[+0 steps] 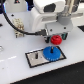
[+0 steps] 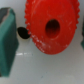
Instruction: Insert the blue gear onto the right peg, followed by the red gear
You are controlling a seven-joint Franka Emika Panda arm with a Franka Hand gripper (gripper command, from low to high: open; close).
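Observation:
The red gear lies under my gripper on the white table. In the wrist view the red gear fills the middle, its central hole facing the camera. The teal pads stand on either side. One pad is a narrow strip of table away from the teeth; the other is at the picture's edge by the rim. The blue gear sits flat on the exterior view's right end of the black-rimmed pale plate. The right peg shows at the blue gear's centre.
A small beige fixture behind a black cable stands at the exterior view's left. A dark spot shows on the table beside the red gear. The table's front edge runs just below the plate.

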